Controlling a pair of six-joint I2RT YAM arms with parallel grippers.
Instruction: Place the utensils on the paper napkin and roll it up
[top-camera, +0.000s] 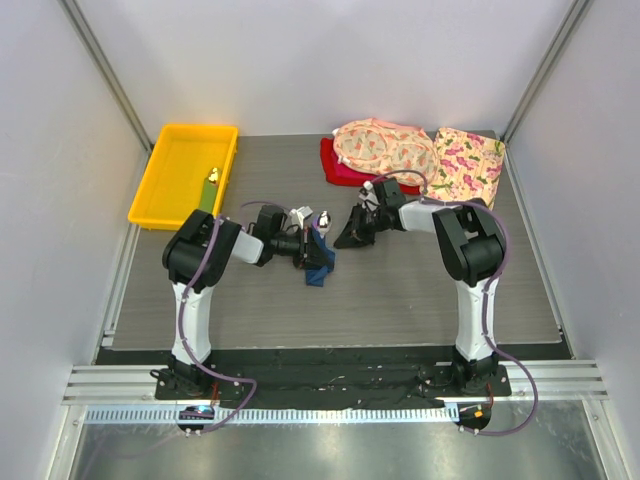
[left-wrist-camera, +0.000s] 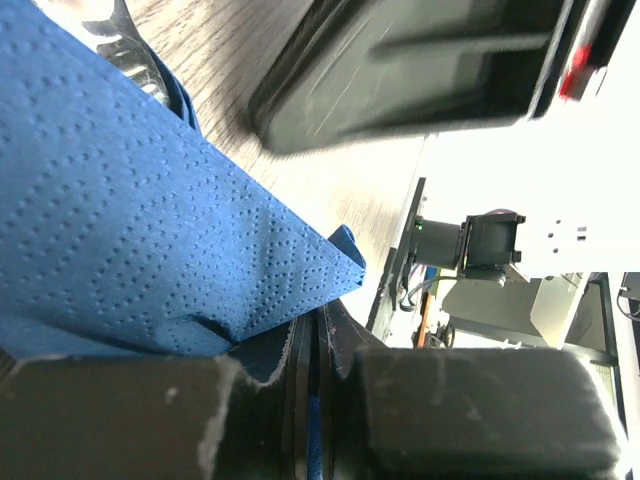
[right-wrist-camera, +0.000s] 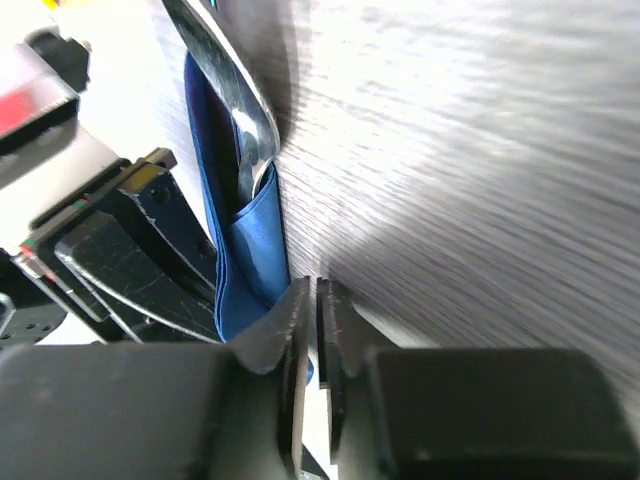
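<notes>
The napkin is wrapped round a spoon near the middle of the table, so the roll looks nearly done. Only one spoon shows in the roll. The left gripper is shut tight on the napkin. The right gripper has its jaws almost together beside the roll; I cannot tell if it holds anything. The cloths at the back edge and the bin in the back left corner are not in the way.

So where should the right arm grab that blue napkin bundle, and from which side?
Probably pinch the paper napkin across its lower folded edge, below the spoon, coming from the side opposite the left gripper. The bundle is narrow and flat, the left gripper clamps its far side, and the spoon sticking out on top is smooth metal, so the paper looks like the surer hold.
</notes>
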